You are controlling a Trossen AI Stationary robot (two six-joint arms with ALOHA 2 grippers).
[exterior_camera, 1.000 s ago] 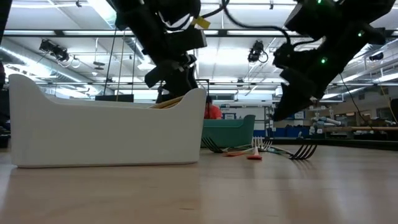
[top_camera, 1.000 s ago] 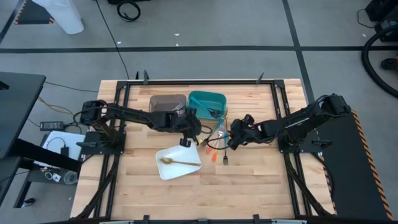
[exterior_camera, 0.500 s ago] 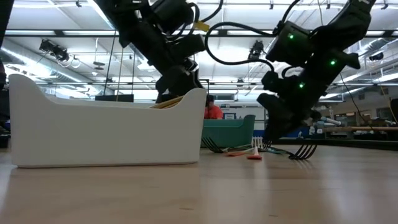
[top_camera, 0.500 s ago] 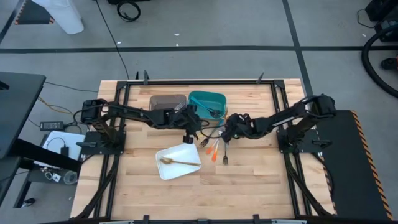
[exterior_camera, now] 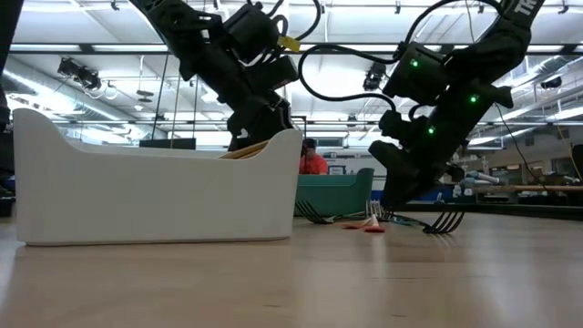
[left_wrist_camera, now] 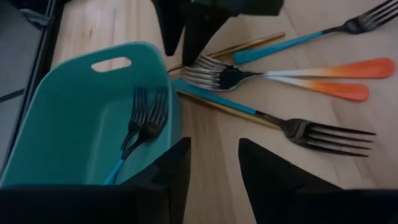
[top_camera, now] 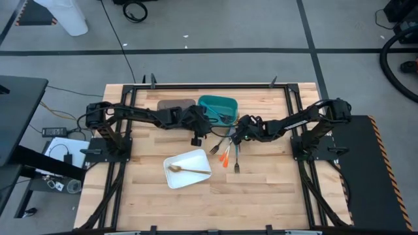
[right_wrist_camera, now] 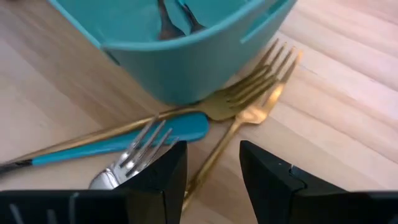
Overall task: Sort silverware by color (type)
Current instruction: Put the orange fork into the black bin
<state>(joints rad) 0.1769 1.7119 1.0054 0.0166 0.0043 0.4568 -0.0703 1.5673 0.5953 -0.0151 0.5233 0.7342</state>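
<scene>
The loose silverware [top_camera: 225,151] lies fanned on the wood beside the teal bin [top_camera: 217,108]: orange-handled forks [left_wrist_camera: 336,78], blue-handled forks [left_wrist_camera: 273,118] and gold forks [right_wrist_camera: 249,102]. Two dark forks with blue handles [left_wrist_camera: 143,124] lie inside the bin. A gold spoon [top_camera: 186,171] rests in the white tray [top_camera: 196,160]. My left gripper [left_wrist_camera: 214,168] hovers open at the bin's near corner, pointing at the pile. My right gripper [right_wrist_camera: 211,180] hangs open low over the gold forks, facing the bin from the other side. Both also show in the high view: left gripper [top_camera: 208,128], right gripper [top_camera: 237,132].
A grey bin [top_camera: 175,104] stands left of the teal one at the far side. The white tray [exterior_camera: 155,191] fills the left of the low view. Black frame rails [top_camera: 124,130] run along the table's left and right sides. Bare wood [top_camera: 274,189] lies near the front edge.
My left gripper has gone from over the tray's far corner toward the teal bin and the pile, keeping its height and turning. My right gripper has swung toward the table's left and far edge, dropped close over the forks and rolled. No silverware has moved.
</scene>
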